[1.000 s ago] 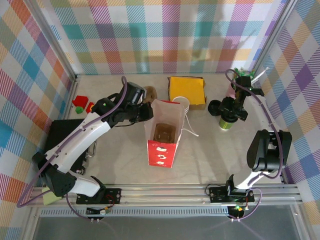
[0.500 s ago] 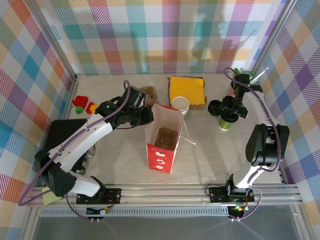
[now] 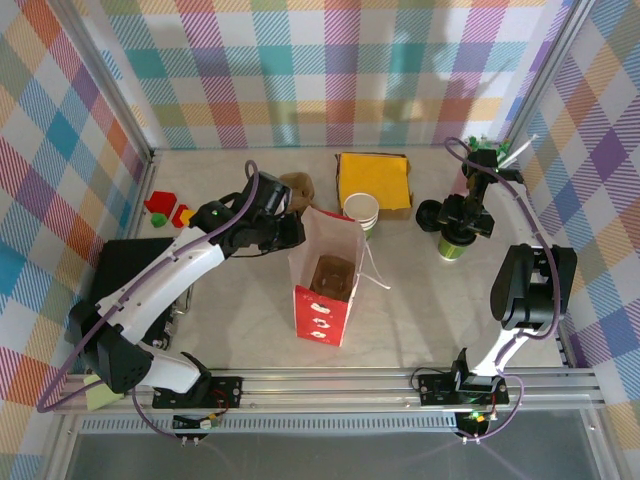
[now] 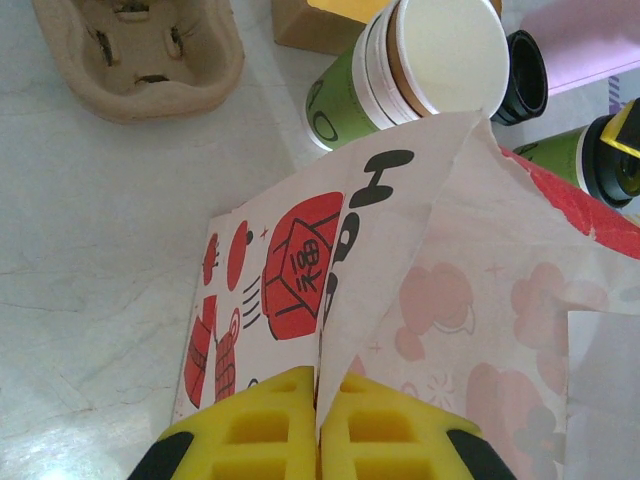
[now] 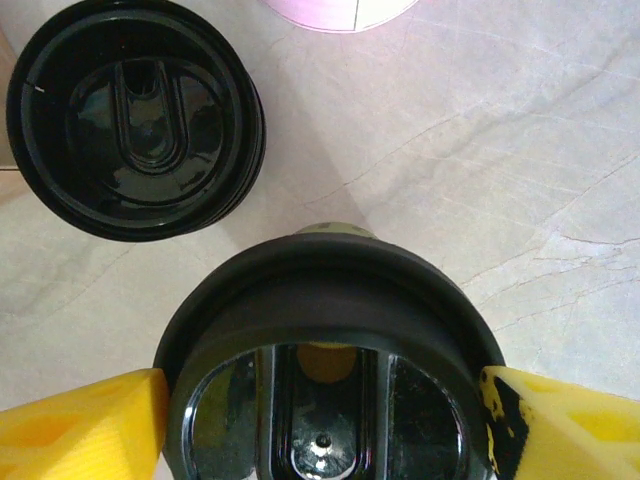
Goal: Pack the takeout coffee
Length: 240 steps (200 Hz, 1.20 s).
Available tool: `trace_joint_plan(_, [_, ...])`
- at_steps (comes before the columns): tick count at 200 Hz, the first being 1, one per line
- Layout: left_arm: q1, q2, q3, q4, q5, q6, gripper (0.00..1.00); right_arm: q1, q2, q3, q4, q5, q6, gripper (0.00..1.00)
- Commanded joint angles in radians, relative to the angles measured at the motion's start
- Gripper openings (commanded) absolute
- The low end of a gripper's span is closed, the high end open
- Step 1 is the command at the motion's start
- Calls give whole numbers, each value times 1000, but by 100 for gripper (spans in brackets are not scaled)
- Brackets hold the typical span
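The paper bag point(image 4: 290, 290) bears a red house-shaped emblem enclosing the character 福. At one o'clock from the emblem stands a black letter H, and the following letters fold out of sight. The dark mark on the stacked green cups point(image 4: 338, 100) is unreadable.

Top looks down; wrist views close (both see black lids point(image 5: 135, 115)).

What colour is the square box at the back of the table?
The box is yellow, clearest in the top external view.
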Motion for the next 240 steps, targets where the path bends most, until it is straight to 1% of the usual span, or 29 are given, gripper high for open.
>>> trace_joint_plan(1, [8, 6, -14, 8, 23, 3, 4, -6, -6, 15, -47, -30, -28, 81])
trace_joint_plan(55, [8, 6, -18, 8, 28, 3, 4, -6, -44, 12, -48, -46, -58, 80])
trace_joint_plan(92, [8, 8, -17, 10, 31, 3, 4, -7, -23, 22, -54, -42, -69, 78])
trace_joint_plan(102, [8, 9, -18, 9, 31, 5, 4, -7, -18, 25, -59, -48, -69, 78])
trace_joint_plan(122, [8, 9, -19, 8, 31, 5, 4, -7, -11, 30, -65, -62, -74, 82])
trace_joint_plan(152, [8, 11, -22, 11, 33, 5, 4, -8, -18, 34, -74, -73, -90, 82])
trace_joint_plan(240, [9, 26, -20, 17, 39, 7, 4, -9, -10, 32, -96, -62, -108, 77])
